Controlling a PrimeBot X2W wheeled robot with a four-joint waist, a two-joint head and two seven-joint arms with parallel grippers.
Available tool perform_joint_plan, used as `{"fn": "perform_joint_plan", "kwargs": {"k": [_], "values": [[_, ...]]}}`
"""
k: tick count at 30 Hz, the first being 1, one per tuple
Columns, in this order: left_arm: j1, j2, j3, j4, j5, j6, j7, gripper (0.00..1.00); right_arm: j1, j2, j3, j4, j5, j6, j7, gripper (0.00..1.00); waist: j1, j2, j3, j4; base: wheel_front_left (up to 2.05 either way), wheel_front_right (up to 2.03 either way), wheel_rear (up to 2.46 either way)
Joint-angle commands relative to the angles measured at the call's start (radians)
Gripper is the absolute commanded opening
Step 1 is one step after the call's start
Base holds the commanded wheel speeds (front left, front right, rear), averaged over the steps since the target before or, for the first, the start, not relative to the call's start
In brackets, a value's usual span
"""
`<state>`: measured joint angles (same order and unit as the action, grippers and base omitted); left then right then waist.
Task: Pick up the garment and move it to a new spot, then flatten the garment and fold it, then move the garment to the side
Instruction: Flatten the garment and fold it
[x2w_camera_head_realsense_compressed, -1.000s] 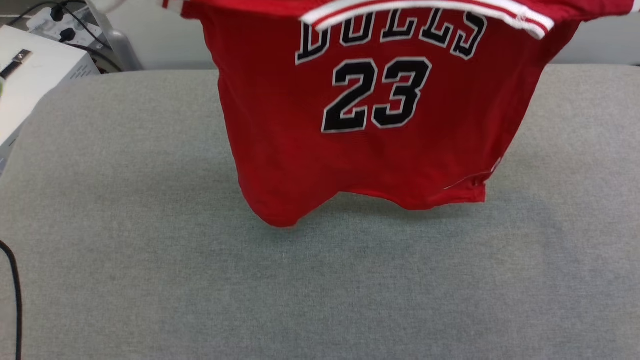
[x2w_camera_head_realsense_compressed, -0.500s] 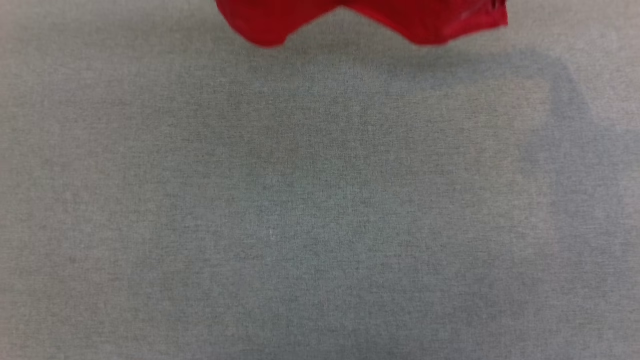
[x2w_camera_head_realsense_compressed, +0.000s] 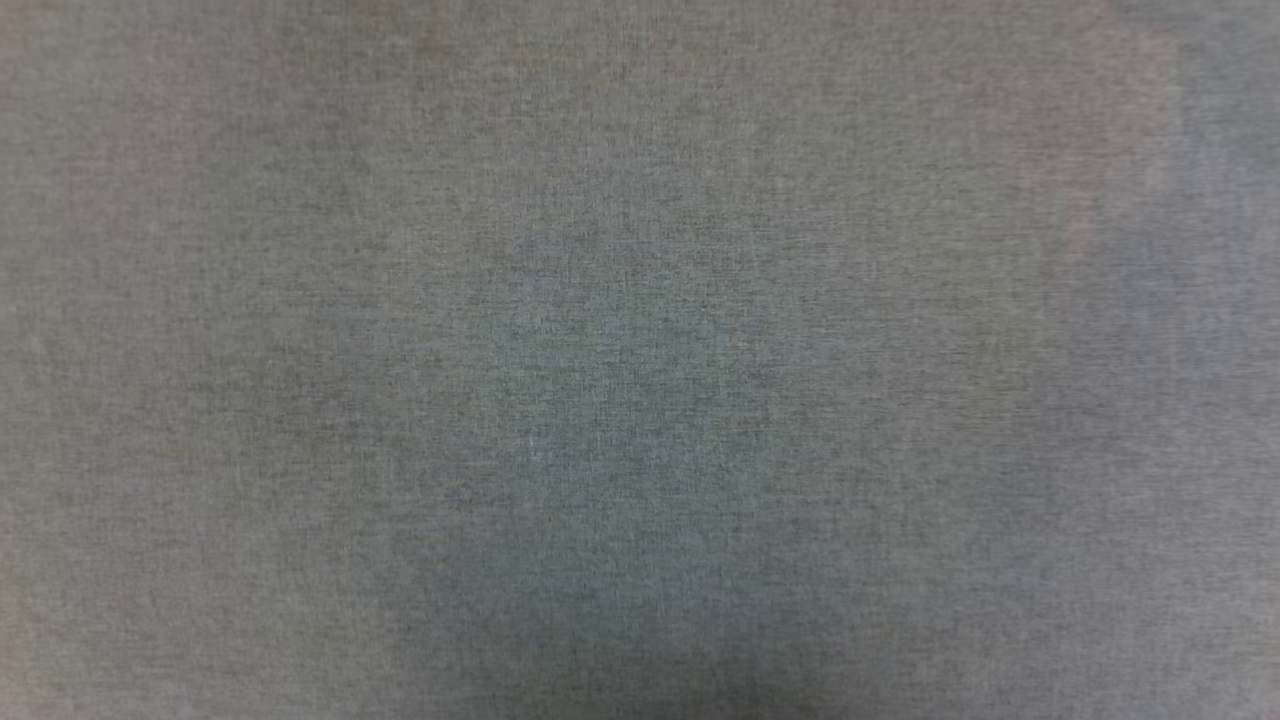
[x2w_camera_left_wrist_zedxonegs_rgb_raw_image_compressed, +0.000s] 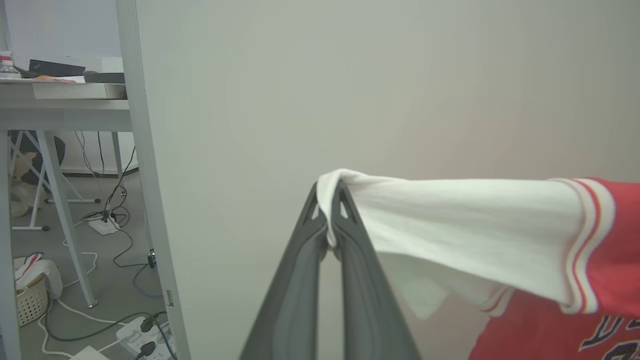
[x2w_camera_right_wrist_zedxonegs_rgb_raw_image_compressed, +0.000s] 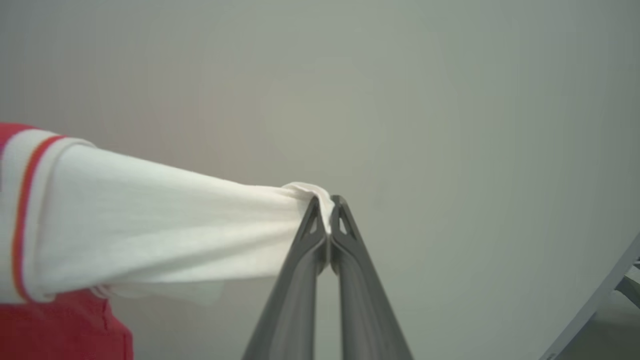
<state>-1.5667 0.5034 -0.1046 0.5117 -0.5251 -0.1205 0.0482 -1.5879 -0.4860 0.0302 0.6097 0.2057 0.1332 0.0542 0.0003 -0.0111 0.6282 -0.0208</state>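
Judged as step one: carrying the garment (x2w_camera_left_wrist_zedxonegs_rgb_raw_image_compressed: 475, 225) to a new spot. Held aloft by both white sleeve ends, stretched taut between the left fingers (x2w_camera_left_wrist_zedxonegs_rgb_raw_image_compressed: 300, 285), clenched on one end, and the right fingers (x2w_camera_right_wrist_zedxonegs_rgb_raw_image_compressed: 300, 280), clenched on the other. Aimed level at a pale wall (x2w_camera_right_wrist_zedxonegs_rgb_raw_image_compressed: 400, 100). Next: lower evenly onto the grey table (x2w_camera_head_realsense_compressed: 640, 360), hem first; keep sleeve tension to avoid bunching.

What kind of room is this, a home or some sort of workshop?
Probably an office-style lab or workroom: a grey desk on metal legs, a power strip and loose cables trailing over the floor, and a plain pale partition panel.
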Motion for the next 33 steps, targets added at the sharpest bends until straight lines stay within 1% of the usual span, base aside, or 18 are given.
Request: {"fn": "perform_joint_plan", "kwargs": {"k": [1, 4, 8, 11, 15, 18, 20, 25, 29, 33], "values": [[-0.022, 0.0, 0.0, 0.028, -0.001, -0.002, -0.031, 0.0, -0.013, 0.004, -0.023, 0.018, 0.0, -0.002, -0.033, 0.0, -0.0003, 0.0111, 0.039, 0.015, 0.0, 0.0, 0.0], [-0.004, -0.017, -0.014, 0.08, -0.016, -0.006, -0.082, 0.0, 0.014, 0.026, -0.036, 0.049, -0.01, -0.002, -0.092, 0.0, -0.0003, 0.0111, 0.047, 0.017, 0.0, 0.0, 0.0], [0.066, -0.045, -0.052, 0.14, -0.042, -0.009, -0.147, 0.0, 0.077, 0.048, -0.033, 0.076, -0.014, -0.002, -0.157, 0.0, -0.0003, 0.0111, 0.04, 0.027, 0.0, 0.0, 0.0], [0.16, -0.067, -0.099, 0.157, -0.07, -0.01, -0.201, 0.0, 0.145, 0.071, -0.034, 0.085, 0.001, -0.002, -0.203, 0.0, -0.0003, 0.0111, 0.02, 0.031, 0.0, 0.0, 0.0], [0.307, -0.08, -0.153, 0.167, -0.118, -0.01, -0.251, 0.0, 0.259, 0.094, -0.015, 0.079, 0.021, -0.002, -0.234, 0.0, -0.0003, 0.0111, -0.025, 0.037, 0.0, 0.0, 0.0], [0.409, -0.091, -0.157, 0.183, -0.158, -0.01, -0.278, 0.0, 0.354, 0.093, -0.011, 0.075, 0.041, -0.002, -0.236, 0.0, -0.0003, 0.0111, -0.071, 0.045, 0.0, 0.0, 0.0], [0.484, -0.106, -0.164, 0.192, -0.182, -0.01, -0.289, 0.0, 0.434, 0.084, 0.005, 0.07, 0.049, -0.002, -0.231, 0.0, -0.0003, 0.0111, -0.111, 0.05, 0.0, 0.0, 0.0], [0.64, -0.108, -0.194, 0.204, -0.187, -0.01, -0.302, 0.0, 0.605, 0.062, 0.028, 0.067, 0.085, -0.002, -0.197, 0.0, -0.0003, 0.0111, -0.211, 0.053, 0.0, 0.0, 0.0], [0.756, -0.087, -0.226, 0.212, -0.175, -0.01, -0.299, 0.0, 0.728, 0.028, 0.065, 0.06, 0.138, -0.002, -0.119, 0.0, -0.0003, 0.0111, -0.288, 0.054, 0.0, 0.0, 0.0], [0.87, -0.069, -0.263, 0.209, -0.183, -0.01, -0.246, 0.0, 0.839, -0.005, 0.087, 0.04, 0.202, -0.002, -0.029, 0.0, -0.0003, 0.0111, -0.357, 0.049, 0.0, 0.0, 0.0]]}}
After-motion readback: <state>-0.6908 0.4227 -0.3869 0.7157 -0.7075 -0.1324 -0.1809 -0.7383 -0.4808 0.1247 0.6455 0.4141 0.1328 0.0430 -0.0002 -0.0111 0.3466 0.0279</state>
